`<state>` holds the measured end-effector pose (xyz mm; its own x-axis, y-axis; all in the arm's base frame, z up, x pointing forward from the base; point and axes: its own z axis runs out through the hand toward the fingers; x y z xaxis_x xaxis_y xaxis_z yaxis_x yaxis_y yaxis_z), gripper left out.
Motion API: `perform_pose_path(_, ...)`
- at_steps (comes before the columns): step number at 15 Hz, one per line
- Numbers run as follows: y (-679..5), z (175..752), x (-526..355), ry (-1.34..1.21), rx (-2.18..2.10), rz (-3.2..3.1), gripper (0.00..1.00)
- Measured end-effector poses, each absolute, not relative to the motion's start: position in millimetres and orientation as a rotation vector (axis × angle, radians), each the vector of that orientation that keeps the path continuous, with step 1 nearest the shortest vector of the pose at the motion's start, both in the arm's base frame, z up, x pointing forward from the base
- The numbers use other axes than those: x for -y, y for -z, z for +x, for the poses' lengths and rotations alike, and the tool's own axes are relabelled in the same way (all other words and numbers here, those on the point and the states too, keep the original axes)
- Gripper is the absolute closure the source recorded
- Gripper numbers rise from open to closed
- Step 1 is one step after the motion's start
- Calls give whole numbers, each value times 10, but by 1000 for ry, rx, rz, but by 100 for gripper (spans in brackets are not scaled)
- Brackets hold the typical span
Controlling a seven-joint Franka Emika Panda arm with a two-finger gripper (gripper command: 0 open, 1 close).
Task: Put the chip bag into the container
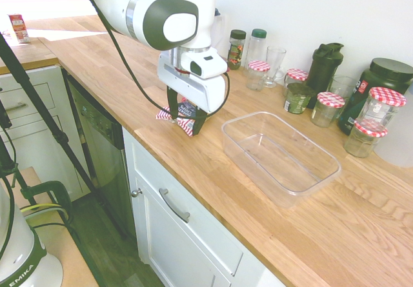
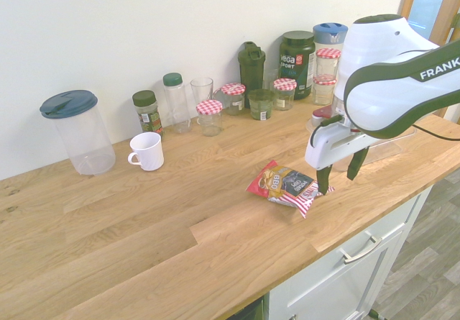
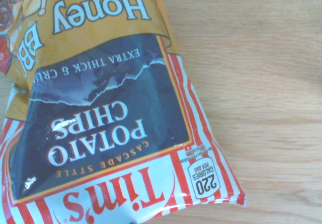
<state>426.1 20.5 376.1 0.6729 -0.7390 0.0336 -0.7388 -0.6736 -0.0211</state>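
The chip bag (image 2: 286, 185) lies flat on the wooden counter, with red-and-white striped edges, a dark blue panel and an orange end. In the wrist view the chip bag (image 3: 105, 113) fills the frame from very close, its print upside down. My gripper (image 1: 186, 116) is open and low over the bag's striped end; in the first exterior view the bag (image 1: 185, 111) shows between the two dark fingers. The gripper (image 2: 338, 176) stands at the bag's right end in the second exterior view. The clear container (image 1: 310, 187) sits empty on the counter just beyond the gripper, mostly hidden behind the arm in the second exterior view.
Along the wall stand red-checked-lid jars (image 1: 329, 108), a dark shaker bottle (image 1: 323, 66), a black tub (image 1: 381, 84), glasses and spice bottles. A white mug (image 2: 147, 151) and a tall clear pitcher (image 2: 77, 131) stand further along. The counter's front edge (image 1: 193, 177) runs close by.
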Motion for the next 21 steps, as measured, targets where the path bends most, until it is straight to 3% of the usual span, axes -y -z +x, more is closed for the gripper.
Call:
perform_pose_path(11, -3849, 4101, -1194, 268, -1210, -3001, 0)
perform_pose_path(19, -3535, 4054, -1709, 477, -1276, -3124, 0)
perform_pose_path(20, -3504, 4089, -1732, 501, -1288, -3128, 100)
perform_pose_path(21, -3467, 4122, -1750, 525, -1300, -3133, 100)
